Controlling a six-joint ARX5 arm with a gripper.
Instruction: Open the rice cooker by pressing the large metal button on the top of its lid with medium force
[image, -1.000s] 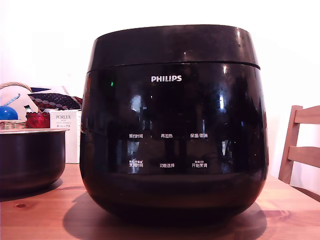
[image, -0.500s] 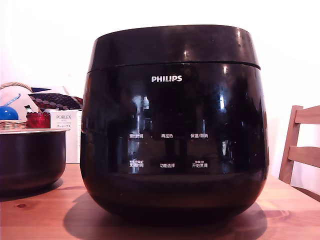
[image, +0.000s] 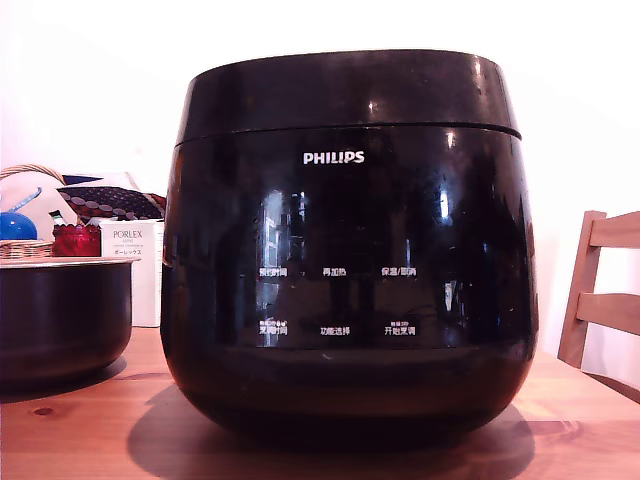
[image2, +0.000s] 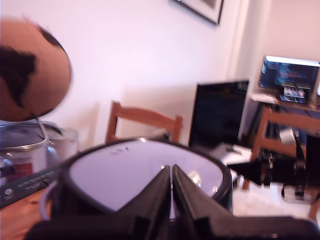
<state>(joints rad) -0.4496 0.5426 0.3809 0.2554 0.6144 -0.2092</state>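
I see the cooker (image: 348, 250) on the wooden table (image: 80, 430), lid (image: 348, 92) down. My gripper (image2: 171, 172) is still short of the lid's glossy top, fingers pressed together, grasping nothing.

Rice cooker (image: 348, 250): white "PHILIPS" on front, small Chinese labels in two rows beneath. White box (image: 133, 262) beside the cooker: "PORLEX".

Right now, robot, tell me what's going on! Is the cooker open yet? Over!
Gripper shut, fingers together, still short of the lid. Rice cooker closed, lid seated. Nothing in the way. Over.
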